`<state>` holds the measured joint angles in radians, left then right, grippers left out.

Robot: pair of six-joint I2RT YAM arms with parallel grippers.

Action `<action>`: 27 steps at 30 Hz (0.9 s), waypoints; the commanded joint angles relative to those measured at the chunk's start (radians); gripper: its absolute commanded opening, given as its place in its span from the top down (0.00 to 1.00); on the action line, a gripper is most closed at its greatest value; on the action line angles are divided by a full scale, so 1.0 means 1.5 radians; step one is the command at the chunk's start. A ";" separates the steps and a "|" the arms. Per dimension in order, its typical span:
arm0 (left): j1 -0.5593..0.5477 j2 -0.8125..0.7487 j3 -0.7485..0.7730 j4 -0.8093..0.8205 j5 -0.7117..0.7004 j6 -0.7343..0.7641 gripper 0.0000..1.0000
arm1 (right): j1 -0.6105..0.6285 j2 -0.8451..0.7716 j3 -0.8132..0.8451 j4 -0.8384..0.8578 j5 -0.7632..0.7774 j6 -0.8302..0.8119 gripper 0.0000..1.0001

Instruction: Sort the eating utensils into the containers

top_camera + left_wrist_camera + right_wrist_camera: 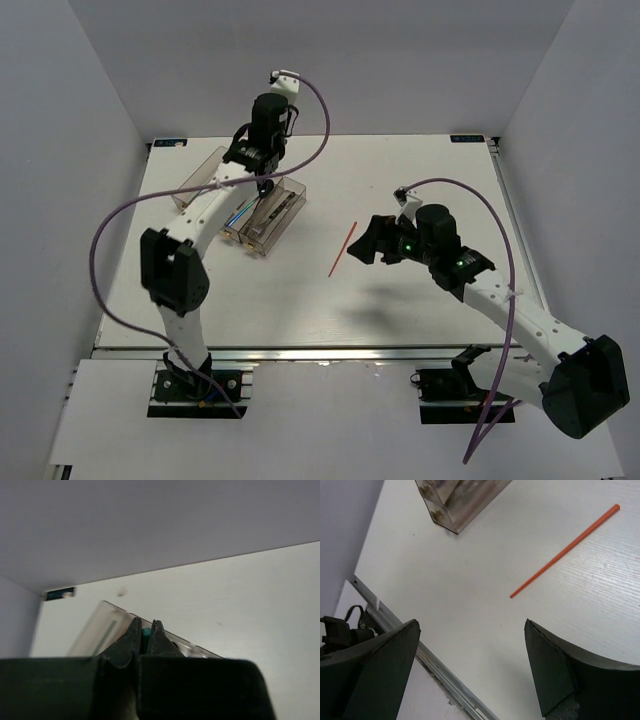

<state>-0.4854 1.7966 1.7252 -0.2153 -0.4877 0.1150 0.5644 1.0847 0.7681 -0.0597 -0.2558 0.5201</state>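
Left claw (144,630) sits over the tray (203,176) at the table's (420,180) 10 o'clock, pinched almost shut on a green chopstick (146,632). Right claw (470,625) gapes wide, holding nothing; the orange chopstick (565,552) lies flat mid-table, at its 9 o'clock in the top view

**No readable text in any view**

Only 2 small blue labels carry any print. They sit at the far edge of the desk (400,300): the left blue label (166,142) at one corner and the right blue label (470,137) at the other. The left wrist view also catches a blue label (60,594), with pale marks too blurred to read. No letters, numbers or brand can be made out on any of them.
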 commanded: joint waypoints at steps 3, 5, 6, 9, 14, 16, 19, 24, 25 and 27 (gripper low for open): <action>0.079 0.148 0.171 -0.084 -0.134 0.244 1.00 | -0.002 -0.041 -0.040 -0.024 0.012 -0.057 0.11; 0.094 0.158 0.162 -0.012 -0.141 0.247 1.00 | -0.003 -0.055 -0.055 -0.023 0.007 -0.074 0.11; 0.103 0.157 0.122 0.020 -0.140 0.272 1.00 | -0.003 -0.060 -0.075 -0.010 -0.009 -0.078 0.11; 0.111 0.160 0.062 0.137 -0.161 0.347 1.00 | -0.003 -0.073 -0.107 0.020 -0.044 -0.084 0.11; 0.150 0.176 0.033 0.196 -0.123 0.372 1.00 | -0.003 -0.072 -0.170 0.074 -0.080 -0.071 0.11; 0.158 0.176 0.002 0.227 -0.117 0.378 1.00 | -0.003 -0.061 -0.180 0.094 -0.089 -0.069 0.11; 0.172 0.189 -0.019 0.261 -0.103 0.381 1.00 | -0.003 -0.038 -0.179 0.099 -0.096 -0.077 0.11; 0.198 0.219 -0.005 0.269 -0.074 0.370 1.00 | -0.003 -0.017 -0.159 0.090 -0.095 -0.095 0.10; 0.201 0.227 -0.003 0.270 -0.069 0.368 0.99 | -0.004 -0.013 -0.158 0.089 -0.091 -0.096 0.11; 0.207 0.234 -0.004 0.276 -0.052 0.361 0.92 | -0.003 -0.009 -0.158 0.091 -0.080 -0.096 0.11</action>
<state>-0.1902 2.1368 1.7023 0.1524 -0.6144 0.6662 0.5629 1.0634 0.4938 0.0292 -0.3771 0.4046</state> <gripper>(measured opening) 0.079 0.895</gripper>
